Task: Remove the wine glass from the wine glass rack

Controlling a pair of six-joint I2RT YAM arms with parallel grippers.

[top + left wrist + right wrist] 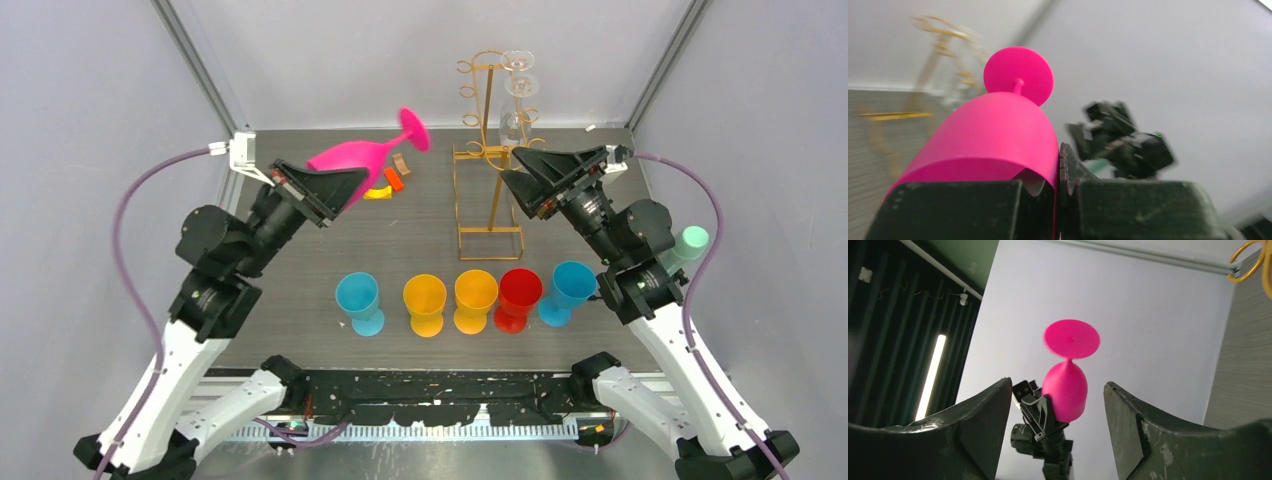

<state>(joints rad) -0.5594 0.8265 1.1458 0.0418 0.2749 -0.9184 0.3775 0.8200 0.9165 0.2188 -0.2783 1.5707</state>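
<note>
The gold wire wine glass rack (488, 150) stands at the back centre of the table. Clear wine glasses (520, 75) hang upside down on its right hooks. My left gripper (345, 185) is shut on the rim of a pink wine glass (362, 156) and holds it tilted in the air left of the rack, foot pointing up. In the left wrist view my gripper (1058, 170) pinches the pink bowl (993, 130); the rack (943, 55) is blurred behind. My right gripper (512, 165) is open and empty beside the rack's right side. The right wrist view shows the open gripper (1058, 382) framing the pink glass (1068, 385).
A row of coloured plastic glasses stands near the front: blue (360, 300), yellow (425, 302), yellow (475, 298), red (519, 296), blue (570, 290). A mint cup (690, 245) sits by the right arm. Small orange and yellow pieces (388, 184) lie behind the left gripper.
</note>
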